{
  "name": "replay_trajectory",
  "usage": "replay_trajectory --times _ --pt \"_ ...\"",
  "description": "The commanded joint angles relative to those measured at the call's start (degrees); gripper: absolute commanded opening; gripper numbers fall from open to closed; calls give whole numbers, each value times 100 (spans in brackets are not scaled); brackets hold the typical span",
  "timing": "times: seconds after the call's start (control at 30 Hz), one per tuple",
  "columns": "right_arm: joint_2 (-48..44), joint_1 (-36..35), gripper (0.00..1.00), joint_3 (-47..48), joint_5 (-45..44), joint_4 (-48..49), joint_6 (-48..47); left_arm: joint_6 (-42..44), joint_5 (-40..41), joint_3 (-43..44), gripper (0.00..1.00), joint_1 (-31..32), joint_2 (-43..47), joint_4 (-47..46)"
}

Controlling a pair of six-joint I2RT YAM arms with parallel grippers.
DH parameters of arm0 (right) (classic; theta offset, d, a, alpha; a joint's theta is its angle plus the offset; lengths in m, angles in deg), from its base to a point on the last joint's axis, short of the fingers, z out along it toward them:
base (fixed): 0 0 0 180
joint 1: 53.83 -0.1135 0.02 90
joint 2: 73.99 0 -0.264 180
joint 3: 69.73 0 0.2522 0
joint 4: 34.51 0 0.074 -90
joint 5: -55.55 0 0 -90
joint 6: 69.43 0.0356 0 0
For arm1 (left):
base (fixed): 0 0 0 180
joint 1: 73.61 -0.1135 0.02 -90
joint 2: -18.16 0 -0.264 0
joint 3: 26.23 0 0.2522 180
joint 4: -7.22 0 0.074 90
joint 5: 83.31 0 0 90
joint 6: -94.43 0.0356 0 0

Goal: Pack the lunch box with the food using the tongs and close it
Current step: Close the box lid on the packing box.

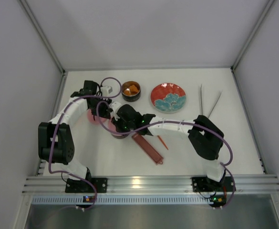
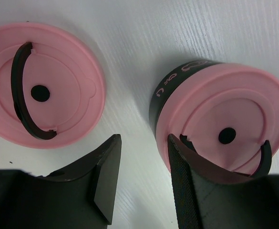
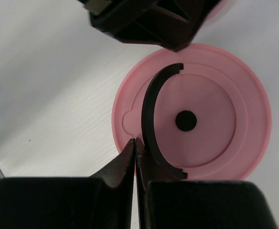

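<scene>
Two arms, two claws (image 2: 144,143) (image 3: 135,143). Two pink lids (image 2: 46,90) (image 2: 225,124). Two tins: one lidded (image 2: 170,90), one open (image 1: 129,97). One plate (image 1: 168,98), one pair of tongs (image 1: 201,100), one red tray (image 1: 147,148), one orange fork (image 1: 162,142). The food (image 1: 131,88) pieces are too small to count.

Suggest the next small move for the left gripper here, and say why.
Probably slide the left gripper sideways so its open jaws straddle the lidded tin; right now they frame only bare table between that tin and the loose pink lid.
</scene>
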Motion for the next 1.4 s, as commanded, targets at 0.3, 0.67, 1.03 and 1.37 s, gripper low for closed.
replay_trajectory --times 0.3,0.67,1.03,1.37 --pt "-620 160 0 -66 219 665 207 259 177 249 49 -11 97 66" --pt "-745 178 0 118 -515 577 250 127 159 161 49 -11 97 -118" --pt "38 90 0 93 -411 411 163 22 150 29 49 -11 70 -250" --pt "13 -15 0 22 -719 243 -30 -5 150 46 49 -11 106 -189"
